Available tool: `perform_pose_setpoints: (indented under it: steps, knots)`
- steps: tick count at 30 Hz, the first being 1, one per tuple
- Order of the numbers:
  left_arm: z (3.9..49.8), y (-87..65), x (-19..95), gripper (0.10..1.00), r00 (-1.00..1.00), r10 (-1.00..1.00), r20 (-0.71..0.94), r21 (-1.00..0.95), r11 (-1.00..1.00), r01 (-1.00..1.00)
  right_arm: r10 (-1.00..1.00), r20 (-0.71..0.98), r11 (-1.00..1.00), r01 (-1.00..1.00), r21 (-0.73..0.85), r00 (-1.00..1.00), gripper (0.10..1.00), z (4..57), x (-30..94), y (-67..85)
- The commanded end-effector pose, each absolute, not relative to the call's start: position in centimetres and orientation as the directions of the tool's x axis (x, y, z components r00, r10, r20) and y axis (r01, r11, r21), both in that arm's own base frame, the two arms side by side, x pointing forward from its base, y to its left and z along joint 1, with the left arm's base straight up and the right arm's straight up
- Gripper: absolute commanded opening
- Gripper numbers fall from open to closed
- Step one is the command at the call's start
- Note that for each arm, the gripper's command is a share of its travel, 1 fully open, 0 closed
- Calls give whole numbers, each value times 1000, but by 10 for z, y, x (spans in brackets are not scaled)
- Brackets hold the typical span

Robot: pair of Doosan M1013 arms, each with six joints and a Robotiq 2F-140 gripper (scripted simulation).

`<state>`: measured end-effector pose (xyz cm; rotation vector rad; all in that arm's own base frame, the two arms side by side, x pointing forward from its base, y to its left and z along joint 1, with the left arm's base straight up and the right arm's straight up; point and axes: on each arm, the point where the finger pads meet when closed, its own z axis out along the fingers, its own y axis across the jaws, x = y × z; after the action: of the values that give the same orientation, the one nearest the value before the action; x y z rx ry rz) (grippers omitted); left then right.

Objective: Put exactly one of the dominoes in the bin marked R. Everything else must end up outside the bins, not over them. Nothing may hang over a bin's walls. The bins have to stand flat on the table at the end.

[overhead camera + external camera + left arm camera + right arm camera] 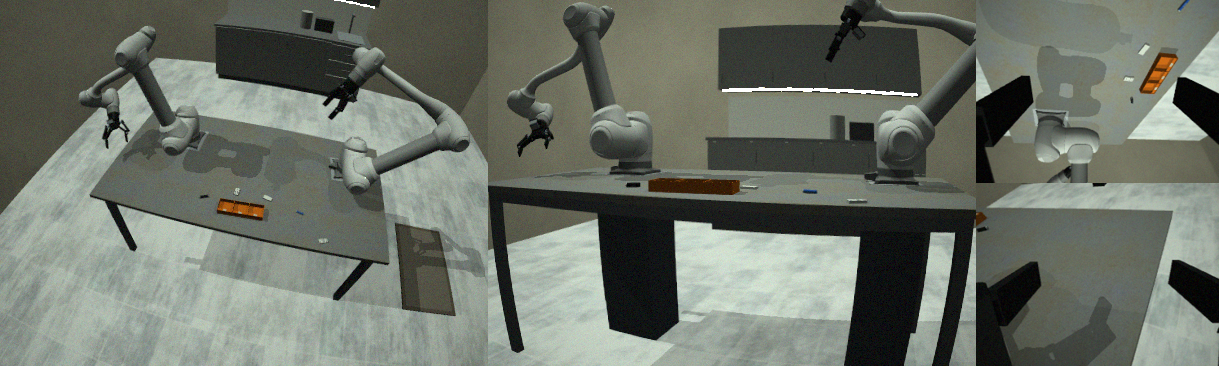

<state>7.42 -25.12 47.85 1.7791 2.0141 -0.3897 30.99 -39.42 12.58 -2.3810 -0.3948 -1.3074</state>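
A row of three joined orange bins (241, 216) (694, 186) (1168, 55) (980, 218) stands flat on the table. Their pale labels are too small to read, and no block shows inside. A white domino with dark marks (237, 191) (1128, 78) lies behind the bins. A white piece, seemingly plain (268, 198) (750, 187) (1144, 49), lies near it. Another marked white piece (323, 241) (857, 200) lies near the front edge. My left gripper (329, 111) (829, 60) (1103, 90) is open, high above the table. My right gripper (117, 144) (533, 151) (1105, 273) is open, raised by the table's left end.
A small black item (204, 196) (633, 185) (1132, 100) (982, 229) lies left of the bins in the top view. A small blue item (300, 213) (810, 191) (1183, 5) lies to their right. The bins are close to the table's front edge.
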Motion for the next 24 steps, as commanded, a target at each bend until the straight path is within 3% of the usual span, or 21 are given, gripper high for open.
perform_pose_setpoints:
  steps: [1, 24]
  knots:
    - [477, -247, 70, 1000, -87, 877, -472, 60, 130, 990, 57, 850, -883, 424, -202, 524, 1000, 126, 310, -395]
    - [466, -217, 44, 1000, -54, 923, -380, 12, 63, 998, 57, 850, -883, 424, -202, 524, 1000, 126, 310, -395]
